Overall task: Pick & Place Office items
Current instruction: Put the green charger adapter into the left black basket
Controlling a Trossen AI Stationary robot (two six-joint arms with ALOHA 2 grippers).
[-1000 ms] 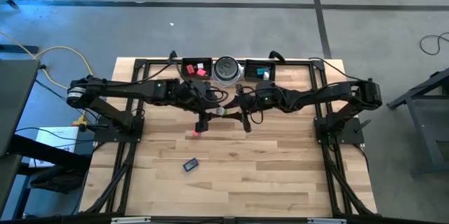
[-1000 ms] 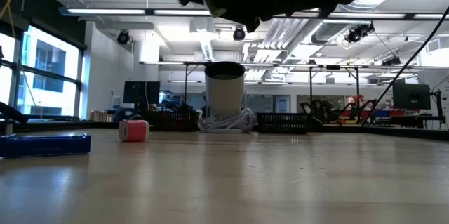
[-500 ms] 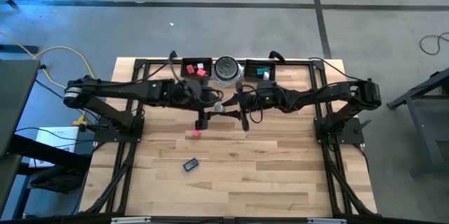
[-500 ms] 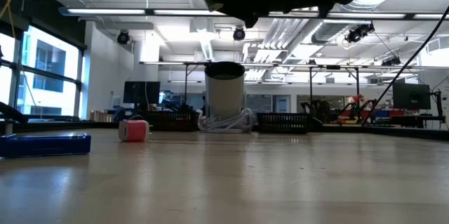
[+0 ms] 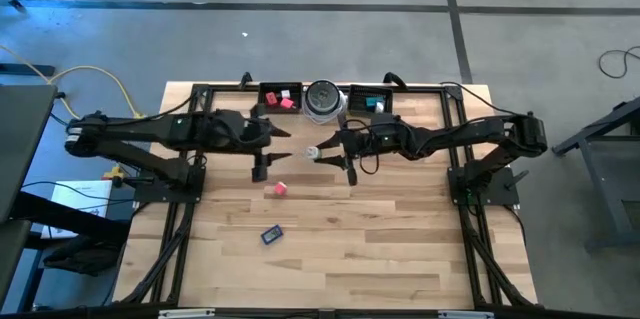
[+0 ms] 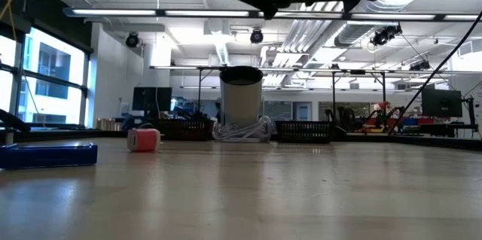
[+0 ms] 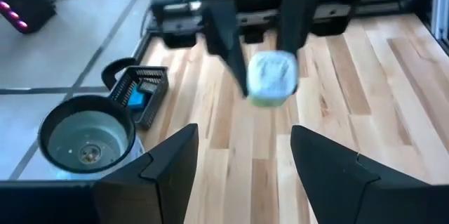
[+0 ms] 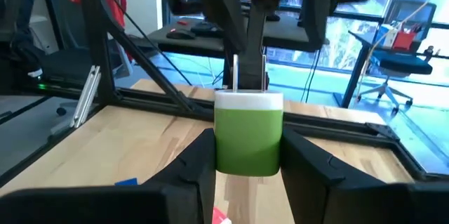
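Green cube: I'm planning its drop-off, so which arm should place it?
Right. The right hand is shut on the green cube; the left hand is open, empty, apart.

No text, label, brand, number or sign can be read in any view

Grey concrete floor [image 5: 300, 29], ceiling striplights [image 6: 151, 12]

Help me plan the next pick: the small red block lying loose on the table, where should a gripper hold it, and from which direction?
Take the red block across two opposite side faces, coming straight down from above. It sits low and alone on the bare table, so a top approach looks clear. The left gripper is open and nearest; the right gripper holds the green cube.
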